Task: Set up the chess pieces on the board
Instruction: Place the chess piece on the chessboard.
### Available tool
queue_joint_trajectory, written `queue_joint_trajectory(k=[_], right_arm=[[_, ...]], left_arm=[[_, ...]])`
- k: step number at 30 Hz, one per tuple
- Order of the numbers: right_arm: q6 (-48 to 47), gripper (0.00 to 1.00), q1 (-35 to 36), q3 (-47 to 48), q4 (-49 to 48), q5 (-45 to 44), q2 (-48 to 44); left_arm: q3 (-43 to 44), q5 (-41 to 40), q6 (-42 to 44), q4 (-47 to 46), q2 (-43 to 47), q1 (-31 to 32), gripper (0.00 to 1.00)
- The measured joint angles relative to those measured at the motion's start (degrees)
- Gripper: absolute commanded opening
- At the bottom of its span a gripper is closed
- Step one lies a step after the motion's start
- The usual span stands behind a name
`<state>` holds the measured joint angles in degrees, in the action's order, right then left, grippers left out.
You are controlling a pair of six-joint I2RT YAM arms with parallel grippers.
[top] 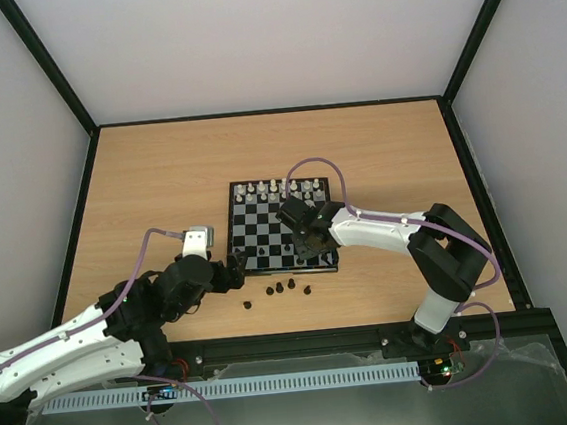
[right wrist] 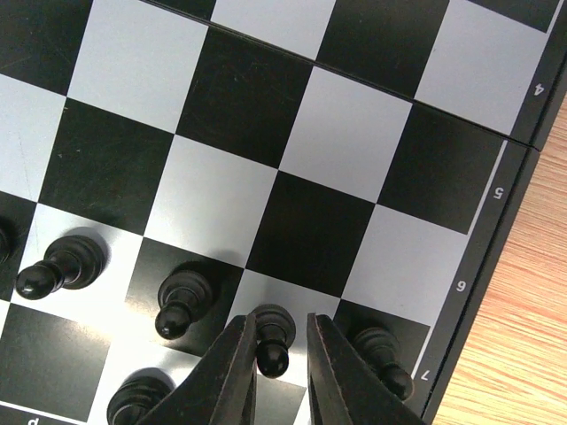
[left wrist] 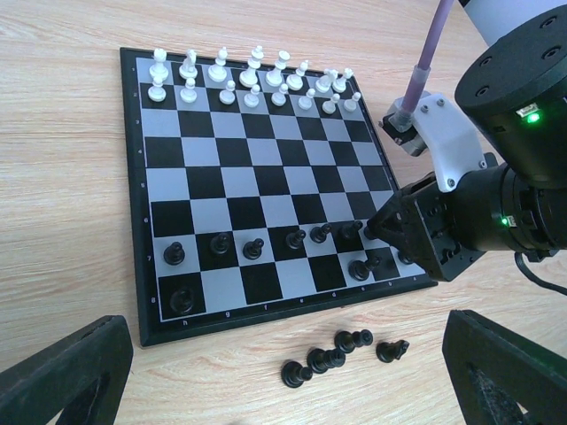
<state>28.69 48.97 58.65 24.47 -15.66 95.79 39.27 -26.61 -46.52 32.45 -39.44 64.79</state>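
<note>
The board [top: 255, 230] lies mid-table, and it shows in the left wrist view [left wrist: 248, 177] and the right wrist view [right wrist: 266, 115]. Several black chess pieces [left wrist: 253, 248] stand on its two near rows. Several more [left wrist: 325, 359] stand on the wood in front of it, also visible from above [top: 280, 288]. My right gripper [right wrist: 282, 320] is low over the board's near right corner [top: 313, 255]. Its jaws straddle a standing black pawn [right wrist: 275, 341]; the left finger touches it, and the right finger stands apart. My left gripper [left wrist: 288, 326] is wide open and empty, near the board's near left corner [top: 239, 269].
White pieces [left wrist: 252, 78] fill the board's two far rows [top: 276, 187]. The right arm's white link and purple cable [left wrist: 425, 62] hang over the board's right side. Black frame rails edge the table.
</note>
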Motion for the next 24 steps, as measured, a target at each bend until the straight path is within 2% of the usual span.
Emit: queue_joint_trajectory(k=[9, 13, 19, 24], right_arm=[[0.0, 0.21, 0.0, 0.0, 0.5, -0.1, -1.1], [-0.1, 0.25, 0.0, 0.0, 0.9, 0.7, -3.1], [-0.2, 0.41, -0.1, -0.2, 0.8, 3.5, -9.9], [-0.2, 0.53, -0.1, -4.5, -0.2, 6.8, -21.2]], left_arm=[[0.0, 0.0, 0.0, 0.0, -0.5, 0.0, 0.99], [0.0, 0.0, 0.0, 0.0, -1.0, 0.0, 0.99], [0.1, 0.0, 0.0, 0.0, -1.6, 0.0, 0.99], [0.6, -0.2, 0.0, 0.0, -2.5, 0.0, 0.99]])
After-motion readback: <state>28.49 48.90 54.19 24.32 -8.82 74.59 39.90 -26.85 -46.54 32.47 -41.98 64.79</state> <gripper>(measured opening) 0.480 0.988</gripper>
